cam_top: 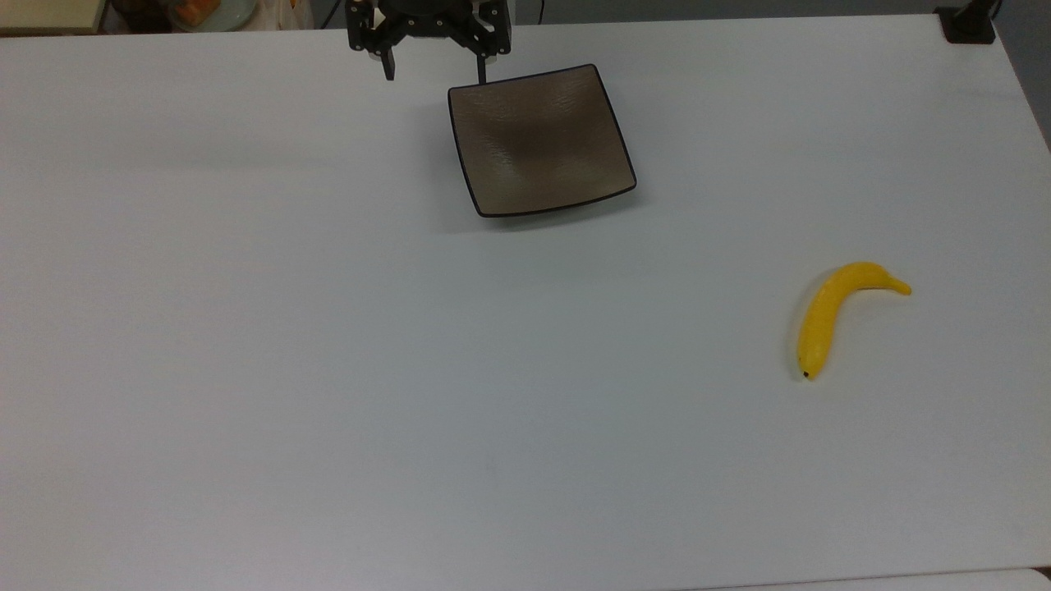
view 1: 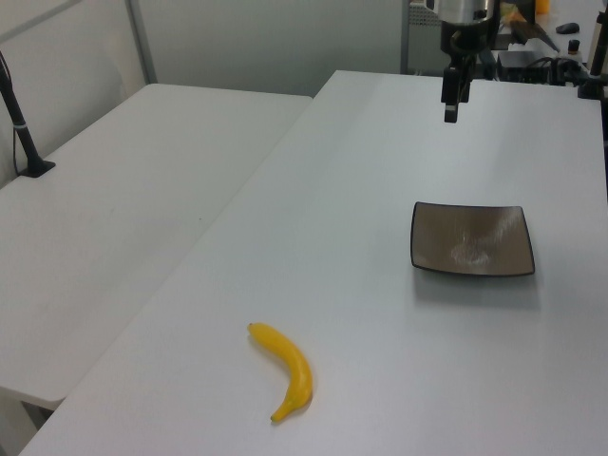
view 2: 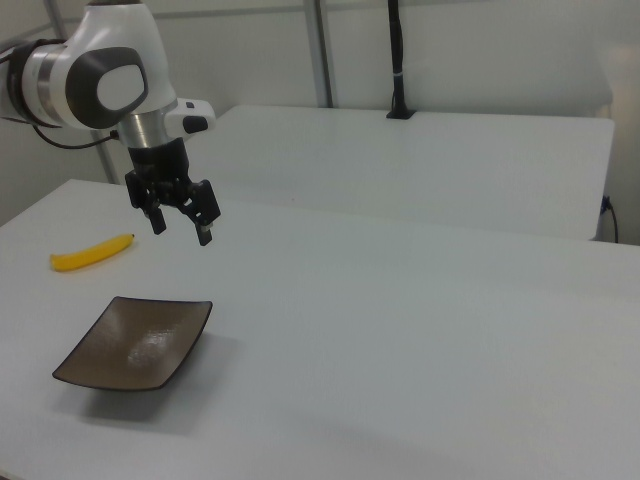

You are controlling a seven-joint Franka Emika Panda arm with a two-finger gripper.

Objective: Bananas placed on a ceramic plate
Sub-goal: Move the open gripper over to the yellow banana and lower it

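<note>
Since the task is barely begun, we find its two things well apart on the table (cam_top: 246, 328) in the top view: the ceramic plate (cam_top: 538, 139) sits bare near the far edge, while the bananas (cam_top: 825, 316), a single yellow fruit, lies flat toward the top view's lower right, its dark tip pointing at the near edge and its stem turned to the top view's right. We note the tool (cam_top: 433, 72) hanging above the table by the plate's far corner, its fingers spread wide and holding nothing, which we judge fits an arm that has yet to travel to the fruit. From the left view we record the bananas (view 1: 287, 370) in the foreground, resting on its side with the curve bowing toward the left view's right, the plate (view 1: 472, 239) beyond it, and the tool (view 1: 450, 100) high over the table past the plate, clear of both. From the right view we confirm the tool (view 2: 180, 225) with its two fingers set apart and pointing down, suspended off the table; the plate (view 2: 135, 343) lies nearer the camera, and the bananas (view 2: 92, 252) lies far off at the right view's left. We judge the flat, unobstructed fruit open to a grasp from above across its middle.
</note>
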